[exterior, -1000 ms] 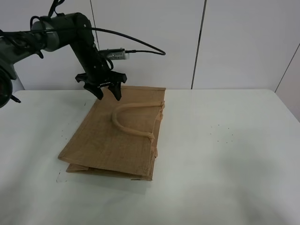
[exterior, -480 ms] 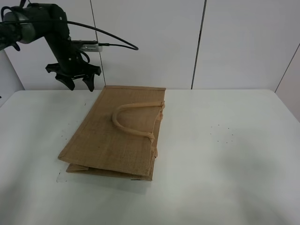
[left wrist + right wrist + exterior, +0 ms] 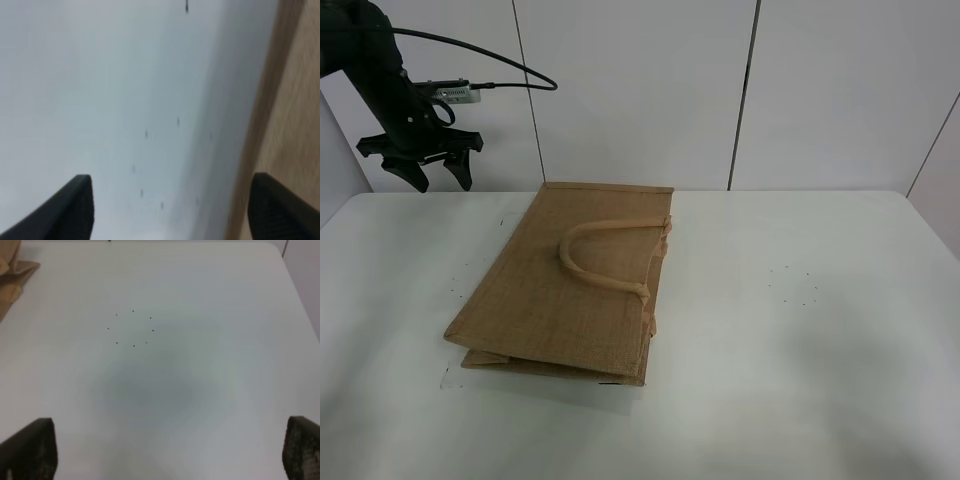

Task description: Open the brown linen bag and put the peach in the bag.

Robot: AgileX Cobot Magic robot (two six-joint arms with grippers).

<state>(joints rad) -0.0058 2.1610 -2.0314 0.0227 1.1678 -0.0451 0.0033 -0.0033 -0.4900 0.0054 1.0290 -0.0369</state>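
The brown linen bag (image 3: 575, 285) lies flat and folded on the white table (image 3: 800, 340), one beige loop handle (image 3: 605, 255) on top. My left gripper (image 3: 432, 178) is open and empty, raised above the table's far left corner, well left of the bag. In the left wrist view its fingertips (image 3: 75, 205) are spread and the bag's edge (image 3: 295, 110) runs along one side. My right gripper (image 3: 170, 460) is open and empty over bare table; a corner of the bag (image 3: 12, 275) shows in its view. The right arm is out of the exterior view. The peach is not in view.
White wall panels (image 3: 640, 90) stand behind the table. A ring of small dark dots (image 3: 792, 284) marks the table right of the bag, also in the right wrist view (image 3: 132, 329). The left arm's cable (image 3: 500, 62) hangs at the back.
My left gripper has swung left and away from the bag's far edge, toward the table's far left corner, staying open. The bag has not moved.
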